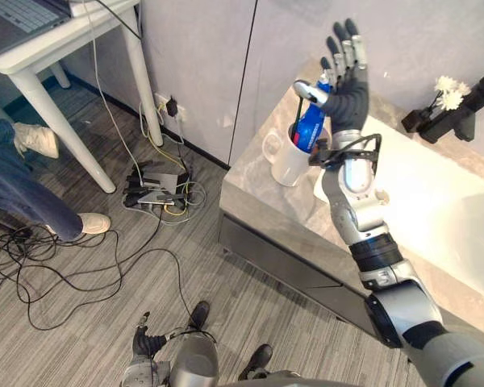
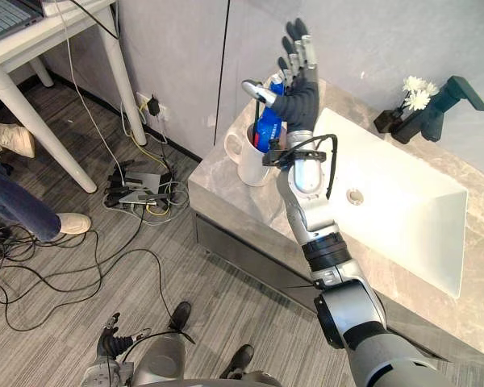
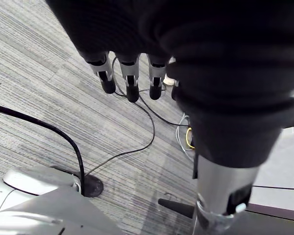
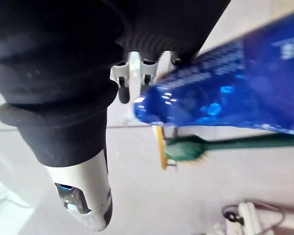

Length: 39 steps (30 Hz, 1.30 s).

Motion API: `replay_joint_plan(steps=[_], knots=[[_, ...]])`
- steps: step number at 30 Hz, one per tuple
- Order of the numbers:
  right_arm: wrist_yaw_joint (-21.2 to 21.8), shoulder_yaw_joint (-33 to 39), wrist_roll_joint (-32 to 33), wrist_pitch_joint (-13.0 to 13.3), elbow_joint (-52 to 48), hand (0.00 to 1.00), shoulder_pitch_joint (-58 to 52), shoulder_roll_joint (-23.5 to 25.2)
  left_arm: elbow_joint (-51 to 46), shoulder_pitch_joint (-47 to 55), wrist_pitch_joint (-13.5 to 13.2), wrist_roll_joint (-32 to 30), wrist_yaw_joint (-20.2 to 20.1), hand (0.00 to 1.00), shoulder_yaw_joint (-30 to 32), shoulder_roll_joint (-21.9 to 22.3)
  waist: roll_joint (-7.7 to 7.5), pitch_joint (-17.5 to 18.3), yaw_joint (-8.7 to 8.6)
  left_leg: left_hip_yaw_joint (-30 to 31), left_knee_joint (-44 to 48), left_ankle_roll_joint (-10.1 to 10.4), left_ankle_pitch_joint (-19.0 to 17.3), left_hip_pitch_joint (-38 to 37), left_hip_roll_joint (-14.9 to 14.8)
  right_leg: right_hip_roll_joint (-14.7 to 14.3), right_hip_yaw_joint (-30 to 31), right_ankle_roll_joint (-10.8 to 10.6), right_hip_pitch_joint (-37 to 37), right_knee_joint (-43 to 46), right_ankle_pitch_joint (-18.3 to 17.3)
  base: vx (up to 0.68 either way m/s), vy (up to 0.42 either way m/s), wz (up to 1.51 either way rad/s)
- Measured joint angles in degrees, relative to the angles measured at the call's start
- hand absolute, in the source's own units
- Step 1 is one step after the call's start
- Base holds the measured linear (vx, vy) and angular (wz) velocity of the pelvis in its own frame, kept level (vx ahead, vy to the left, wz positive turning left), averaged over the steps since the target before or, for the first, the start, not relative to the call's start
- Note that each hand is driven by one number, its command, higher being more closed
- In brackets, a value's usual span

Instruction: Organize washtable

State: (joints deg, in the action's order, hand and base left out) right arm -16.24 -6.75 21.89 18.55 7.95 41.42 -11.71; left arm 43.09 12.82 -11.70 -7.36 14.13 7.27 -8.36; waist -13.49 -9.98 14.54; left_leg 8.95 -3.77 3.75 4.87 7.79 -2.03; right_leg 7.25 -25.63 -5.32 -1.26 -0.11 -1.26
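Blue tube (image 1: 309, 129) sits in the white mug (image 1: 286, 165), under the straight, spread fingers of the right hand (image 1: 351, 89).
Left hand (image 1: 143, 343) hangs low, fingers loose, over the grey floor (image 3: 49, 73). Right hand hides part of the tube; a black tap (image 1: 460, 109) stands past its fingers.

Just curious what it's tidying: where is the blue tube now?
The blue tube stands in the white mug on the counter, left of the sink, just below the raised right hand in both eye views.
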Motion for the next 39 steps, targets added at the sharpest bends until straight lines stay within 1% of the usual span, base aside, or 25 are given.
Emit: replay_joint_plan(steps=[1,3,4,5,8,9,11,12,14,15,16,18,20,22,25,26,28,29,30,31,32,34,36,37,39], knots=[[-0.1,0.7,0.0,0.1,-2.1,0.00,-1.0,-0.1,0.2,0.0,0.0,0.0,0.0,0.00,0.1,0.0,-0.09,0.4,-0.10,-0.1,-0.1,0.0,0.0,0.0,0.0,0.0,0.1,0.0,0.0,0.0,0.0,0.00,0.013,-0.07],[-0.1,3.1,0.0,1.0,-9.5,0.00,-4.2,-0.2,1.0,0.6,0.1,-0.1,0.1,0.00,0.6,0.0,-0.13,1.5,-1.31,-0.4,-0.2,0.0,0.0,-0.4,0.0,0.0,0.4,0.0,0.0,0.0,0.0,0.00,0.012,-0.09],[0.0,3.7,-0.1,1.2,-11.0,0.00,-5.0,-0.4,1.2,0.8,0.1,-0.1,0.1,0.00,0.7,0.0,-0.09,1.8,-1.51,-0.6,-0.2,0.0,0.0,-0.5,0.0,0.1,0.6,0.0,0.0,0.0,0.0,0.00,0.011,-0.10],[-0.1,6.1,-0.6,1.5,-14.8,0.00,-7.6,-1.5,1.5,0.9,0.2,-0.2,0.0,0.00,1.2,0.0,-0.01,2.7,-2.59,-0.9,-0.3,0.0,0.0,-0.7,0.0,0.1,0.8,0.0,0.1,0.0,0.0,0.00,0.007,-0.07],[-0.4,11.4,-1.9,2.9,-19.2,0.00,-11.8,-3.1,2.2,1.2,0.1,-0.3,0.0,0.00,1.9,0.2,0.30,3.8,-3.78,-1.4,-0.5,0.0,0.0,-1.4,-0.1,0.1,1.4,0.0,0.4,0.1,0.0,0.00,0.008,-0.11],[-0.9,13.8,-2.3,3.5,-20.5,0.00,-13.5,-3.7,2.7,1.2,0.2,-0.7,0.1,0.00,1.9,0.2,0.66,4.0,-4.44,-1.7,-0.7,0.0,0.0,-2.1,-0.2,0.1,1.8,0.0,0.9,0.1,0.0,-0.01,0.006,-0.16],[-1.6,17.7,-2.5,3.8,-22.6,0.00,-17.3,-5.0,3.6,1.2,0.2,-1.3,0.0,0.00,1.9,0.4,1.36,5.3,-4.81,-2.4,-1.5,0.0,0.0,-2.9,-0.3,0.1,2.5,0.0,0.9,0.1,0.0,-0.01,0.010,-0.20],[-2.2,20.5,-3.2,4.1,-23.7,0.00,-19.9,-5.2,3.8,1.4,0.2,-1.3,0.0,0.00,2.0,0.5,1.86,6.0,-5.73,-2.8,-1.5,-0.1,-0.1,-3.2,-0.3,0.1,3.0,0.0,0.9,0.1,0.0,0.00,0.012,-0.21],[-2.8,23.4,-4.3,4.4,-25.6,0.00,-24.0,-5.2,4.1,1.5,0.1,-1.5,0.1,0.00,2.4,0.6,2.60,6.9,-6.37,-3.2,-1.5,-0.2,-0.2,-3.4,-0.4,0.1,3.4,0.0,0.9,0.1,0.0,0.01,0.007,-0.15],[-2.9,25.9,-5.0,4.8,-26.8,0.00,-27.6,-5.1,4.6,1.4,0.1,-1.9,0.1,0.00,2.5,1.1,3.18,7.3,-7.09,-3.7,-1.5,-0.3,-0.3,-3.7,-0.4,0.0,3.8,0.0,0.9,0.1,0.0,0.01,0.003,-0.12],[-3.5,28.1,-6.4,4.9,-27.5,0.00,-31.3,-4.6,5.0,1.5,0.2,-1.9,0.1,0.00,2.5,1.4,3.85,7.7,-7.79,-3.8,-1.5,-0.3,-0.3,-3.7,-0.5,0.0,3.9,0.0,0.8,0.1,0.0,0.01,0.002,-0.13],[-4.2,30.8,-8.7,4.6,-27.4,0.00,-36.1,-3.5,5.3,1.5,0.1,-1.9,0.1,0.00,3.7,1.6,4.46,8.0,-8.99,-4.5,-1.5,-0.3,-0.3,-3.9,-0.7,-0.1,4.5,0.0,0.8,0.1,0.0,0.00,-0.002,-0.17],[-5.0,33.8,-11.2,3.4,-27.1,0.00,-43.6,0.2,6.0,1.5,0.2,-1.9,0.1,0.00,5.1,2.5,5.20,8.7,-9.74,-5.4,-1.5,-0.2,-0.8,-4.5,-0.9,-0.3,5.6,0.0,0.7,0.0,0.0,0.00,-0.004,-0.26],[-5.1,37.1,-12.4,1.4,-23.2,0.00,-51.7,4.9,6.1,2.0,0.2,-1.9,0.1,0.00,7.0,3.5,5.89,9.7,-10.85,-6.4,-1.5,0.0,-1.1,-4.8,-1.2,-0.3,6.4,0.0,0.3,-0.1,0.0,0.00,0.000,-0.25],[-5.5,40.3,-14.9,-2.4,-12.8,0.00,-59.5,10.1,6.0,2.1,0.1,-1.8,-0.2,0.00,9.2,4.9,6.63,10.0,-11.03,-8.2,-1.5,0.0,-1.8,-6.6,-1.4,-0.3,8.0,0.0,1.1,-0.1,0.0,0.02,0.002,-0.30],[-6.0,40.3,-15.2,-3.0,-10.5,0.00,-60.6,11.0,6.0,2.3,0.1,-1.9,-0.2,0.00,9.3,5.1,6.90,10.3,-11.12,-8.7,-1.5,-0.1,-1.9,-6.9,-1.4,-0.3,8.4,0.0,1.2,-0.1,0.0,0.01,0.006,-0.34],[-6.2,39.8,-13.9,-3.9,-3.0,0.00,-62.4,13.5,5.9,2.4,0.1,-1.8,-0.2,0.00,9.9,6.3,7.79,10.4,-11.55,-10.5,-1.5,-0.3,-2.4,-8.3,-1.8,-0.1,9.0,-0.1,2.2,-0.1,0.0,0.01,0.001,-0.28],[-6.0,38.9,-12.8,-4.2,2.3,0.00,-63.4,15.1,5.8,2.4,0.1,-1.8,-0.3,0.00,10.8,6.8,8.45,10.9,-12.37,-11.0,-1.5,-0.3,-2.6,-8.9,-1.7,0.0,9.1,-0.1,2.6,0.0,0.0,0.00,0.008,-0.17],[-5.3,38.4,-11.2,-5.2,8.0,0.00,-64.0,16.6,5.7,2.1,0.1,-1.7,-0.3,0.00,11.0,7.5,8.96,10.8,-12.36,-11.7,-1.5,-0.3,-2.9,-9.7,-1.8,0.0,9.6,-0.2,3.0,0.0,0.0,-0.03,0.016,-0.17],[-4.6,37.8,-8.8,-5.5,11.1,0.00,-64.1,16.8,5.7,2.0,0.1,-1.7,-0.3,0.00,11.0,7.7,9.23,10.9,-12.30,-12.1,-1.6,-0.1,-3.3,-10.0,-1.8,0.0,9.9,-0.2,3.1,0.0,0.0,-0.03,0.018,-0.21],[-2.5,37.5,-2.8,-5.8,18.5,0.00,-64.3,16.9,5.7,1.8,0.1,-1.7,-0.3,0.00,10.9,8.5,10.08,11.0,-12.24,-12.4,-1.6,-0.3,-3.5,-10.5,-1.8,0.1,10.2,-0.3,3.3,0.1,-0.2,-0.04,0.012,-0.12],[-1.3,37.7,1.9,-5.9,26.7,0.00,-64.2,16.9,5.8,1.4,0.1,-1.7,-0.3,0.00,10.9,9.0,10.51,11.2,-12.19,-12.4,-2.0,-0.5,-3.6,-10.6,-1.7,0.2,10.1,-0.6,3.4,0.1,-0.3,-0.02,0.005,-0.03],[0.4,37.9,4.0,-6.6,35.8,0.00,-63.8,17.1,6.1,0.8,0.2,-1.1,-0.4,0.00,10.9,9.7,10.99,11.2,-12.18,-12.4,-2.0,-0.5,-3.6,-10.7,-1.7,0.2,9.9,-0.9,3.6,0.1,-0.7,-0.01,0.000,0.03],[0.5,37.9,4.2,-7.0,38.2,0.00,-63.6,17.2,6.3,0.7,0.2,-0.8,-0.4,0.00,10.9,9.9,10.98,11.2,-12.15,-12.3,-2.0,-0.5,-3.6,-10.6,-1.7,0.2,9.8,-0.9,3.7,0.1,-0.8,0.00,-0.003,0.04],[1.4,37.6,4.0,-9.3,43.9,0.00,-63.0,17.1,7.9,0.1,0.2,1.6,-0.4,0.00,10.9,10.5,11.32,11.3,-12.11,-12.1,-2.0,-0.4,-3.6,-10.6,-1.6,0.3,9.5,-1.0,4.2,0.0,-0.9,0.00,0.001,0.07]])
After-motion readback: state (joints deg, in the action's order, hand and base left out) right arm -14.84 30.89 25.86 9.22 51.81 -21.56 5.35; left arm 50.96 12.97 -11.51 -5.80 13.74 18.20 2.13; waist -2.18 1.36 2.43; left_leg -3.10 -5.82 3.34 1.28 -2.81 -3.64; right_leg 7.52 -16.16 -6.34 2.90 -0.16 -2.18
